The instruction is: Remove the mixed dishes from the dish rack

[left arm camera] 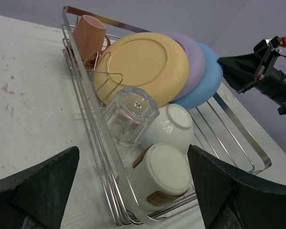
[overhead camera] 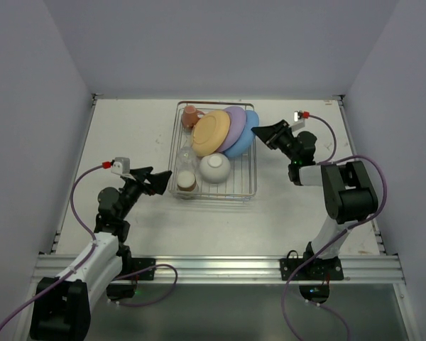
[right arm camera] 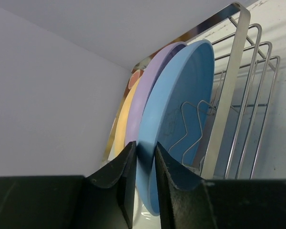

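Flanking the dish rack point(overhead camera: 213, 196), two arms reach in from the near edge of the surface point(overhead camera: 128, 135).

- Left gripper point(overhead camera: 160, 182): jaws spread wide and holding nothing. It sits just outside the rack's near-left corner, apart from the wire. In the left wrist view the lower parts of both fingers point(left arm camera: 35, 191) are cut off by the frame.
- Brown cup point(left arm camera: 159, 176): in the near-left corner of the rack, base towards the camera. It is pale with a brown band, and its mouth is hidden.
- Clear glass point(left arm camera: 131, 114): just behind the cup, tipped with its base up, against the left wall.
- White bowl point(left arm camera: 169, 126): upside down, beside the glass, mid-rack.
- Right gripper point(right arm camera: 145, 152): jaws drawn narrow around the rim of the blue plate point(right arm camera: 176, 109), one finger on each face. The rim fills the gap between them, and the plate's lower edge is hidden behind the fingers.
- Lilac plate point(left arm camera: 196, 59): leaning against the blue plate's left face, mostly covered from the right wrist.
- Yellow-orange plate point(left arm camera: 143, 67): leftmost of the three plates, all tilted among the wire tines.
- Salmon-pink mug point(left arm camera: 88, 33): far-left corner of the rack, mouth down, handle hard to make out.
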Controlling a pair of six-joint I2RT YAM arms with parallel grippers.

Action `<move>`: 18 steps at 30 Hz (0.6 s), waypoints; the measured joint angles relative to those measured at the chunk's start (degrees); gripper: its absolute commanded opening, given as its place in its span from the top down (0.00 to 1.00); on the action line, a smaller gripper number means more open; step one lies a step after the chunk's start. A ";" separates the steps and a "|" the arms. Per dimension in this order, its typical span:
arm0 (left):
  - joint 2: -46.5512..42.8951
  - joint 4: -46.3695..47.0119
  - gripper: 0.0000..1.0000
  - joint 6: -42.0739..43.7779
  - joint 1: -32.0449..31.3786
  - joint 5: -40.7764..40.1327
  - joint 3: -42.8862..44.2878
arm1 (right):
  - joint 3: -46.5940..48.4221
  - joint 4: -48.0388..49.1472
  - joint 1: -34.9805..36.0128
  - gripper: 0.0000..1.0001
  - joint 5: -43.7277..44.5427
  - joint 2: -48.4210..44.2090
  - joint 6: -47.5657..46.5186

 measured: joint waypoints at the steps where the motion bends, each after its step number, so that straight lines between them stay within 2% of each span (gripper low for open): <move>1: 0.00 0.00 0.00 0.02 0.00 0.00 0.00 | 0.02 0.31 -0.02 0.79 -0.09 0.26 0.28; 9: 0.04 0.00 0.00 0.02 0.00 0.00 0.00 | 0.02 2.89 -0.07 0.99 -2.60 0.79 2.40; 18: 0.55 0.02 0.00 0.02 0.00 0.04 0.11 | 0.00 7.13 -1.33 1.00 -4.26 1.64 5.92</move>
